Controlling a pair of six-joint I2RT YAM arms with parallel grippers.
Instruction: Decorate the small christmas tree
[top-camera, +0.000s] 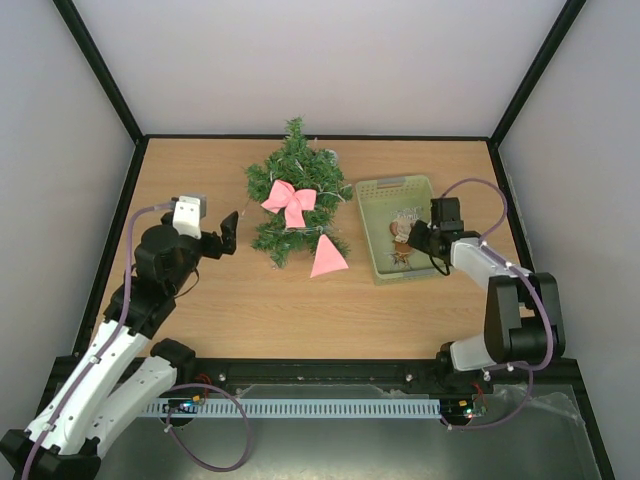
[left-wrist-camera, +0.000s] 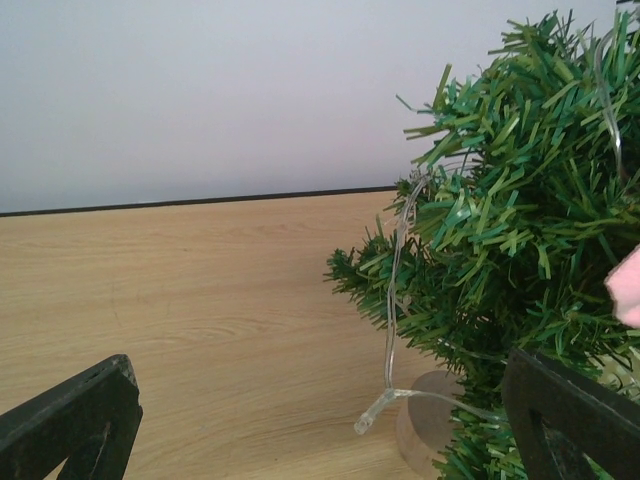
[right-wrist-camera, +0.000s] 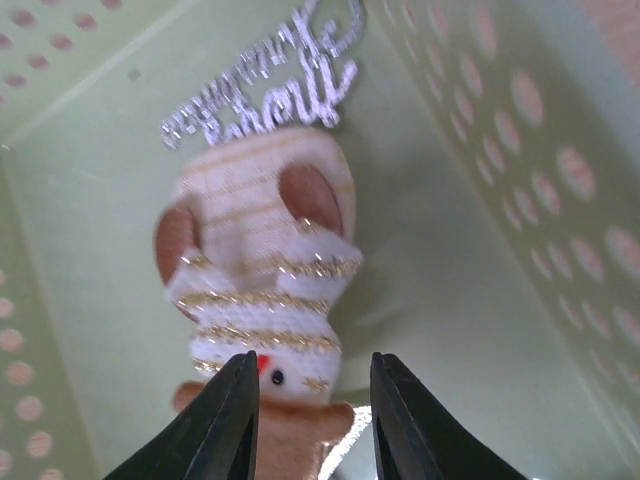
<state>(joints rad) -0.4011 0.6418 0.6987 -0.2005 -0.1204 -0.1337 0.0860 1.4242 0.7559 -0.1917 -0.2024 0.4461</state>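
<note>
Left wrist: small christmas tree (left-wrist-camera: 500, 200) cropped

A pale green perforated plastic basket (top-camera: 395, 184) lies near the right edge of the light wooden surface (top-camera: 200, 300), towards its far right corner. Plain white walls (top-camera: 320, 60) and black frame bars (top-camera: 100, 70) enclose the surface.

Looked like a robot lab test cell, not anyone's home: a wooden counter (top-camera: 220, 300) boxed in by plain white panels (top-camera: 330, 60) on black frame bars (top-camera: 100, 68), slotted cable duct (top-camera: 300, 408) along the front.
</note>
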